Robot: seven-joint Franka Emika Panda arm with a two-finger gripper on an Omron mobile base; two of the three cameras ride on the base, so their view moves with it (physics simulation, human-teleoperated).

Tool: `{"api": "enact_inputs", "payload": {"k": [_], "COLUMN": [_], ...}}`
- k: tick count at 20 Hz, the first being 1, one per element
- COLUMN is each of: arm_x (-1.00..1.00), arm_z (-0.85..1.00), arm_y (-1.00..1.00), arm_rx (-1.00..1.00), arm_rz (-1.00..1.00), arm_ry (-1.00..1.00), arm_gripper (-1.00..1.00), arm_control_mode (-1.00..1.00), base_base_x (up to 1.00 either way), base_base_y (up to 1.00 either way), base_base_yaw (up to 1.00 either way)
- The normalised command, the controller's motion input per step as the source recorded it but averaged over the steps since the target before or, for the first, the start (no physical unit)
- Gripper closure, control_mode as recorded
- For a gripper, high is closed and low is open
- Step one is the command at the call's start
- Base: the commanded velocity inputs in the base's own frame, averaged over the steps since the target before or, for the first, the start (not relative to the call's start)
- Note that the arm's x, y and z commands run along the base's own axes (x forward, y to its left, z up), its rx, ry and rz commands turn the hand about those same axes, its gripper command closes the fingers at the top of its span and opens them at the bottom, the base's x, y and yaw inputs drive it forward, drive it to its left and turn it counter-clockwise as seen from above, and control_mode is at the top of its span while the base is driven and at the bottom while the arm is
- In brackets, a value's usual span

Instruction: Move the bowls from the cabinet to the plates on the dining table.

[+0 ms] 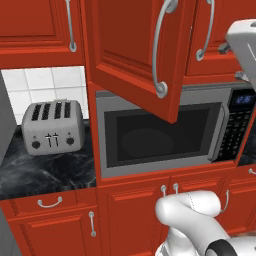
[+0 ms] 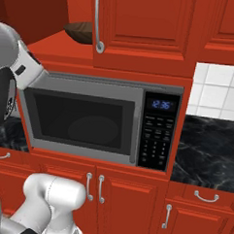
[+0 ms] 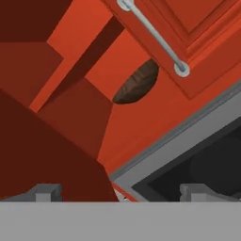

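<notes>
Fingertips (image 3: 47,192) of my claw (image 3: 123,193) stood wide apart at the bottom of the hand view, clamped on nothing. Beyond them the brown bowl (image 3: 136,84) sat on the red floor of the cabinet (image 3: 94,56), above the microwave (image 2: 97,120) and partly behind the closed door beside the opening. I judged the bowl rigid, fairly light and smooth, wood-grained, not fragile but liable to slip; its wide shallow form suggested pinching the rim wall, one finger inside and one outside. The right base view showed the bowl's (image 2: 80,31) position above the microwave's left part. The left base view showed instead the open cabinet door (image 1: 135,55) hanging over the microwave, and a toaster (image 1: 53,127) to the microwave's left. I could not see the brown bowl in that view.
</notes>
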Motion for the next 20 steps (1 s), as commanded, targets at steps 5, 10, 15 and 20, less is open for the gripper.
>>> {"api": "enact_inputs", "payload": {"k": [5, 10, 15, 20], "arm_x": [0.34, 0.55, 0.52, 0.22], "arm_z": [0.0, 0.0, 0.0, 0.0], "arm_y": [0.37, 0.05, 0.08, 0.59], "arm_rx": [0.09, 0.08, 0.07, 0.01], "arm_rz": [0.13, 0.18, 0.18, 0.04], "arm_ry": [0.01, 0.04, 0.04, 0.0], "arm_gripper": [-1.0, -1.0, -1.0, -1.0], "arm_control_mode": [-1.0, -1.0, -1.0, -1.0], "base_base_x": [0.0, 0.0, 0.0, 0.0], "base_base_y": [0.0, 0.0, 0.0, 0.0], "base_base_yaw": [0.0, 0.0, 0.0, 0.0]}}
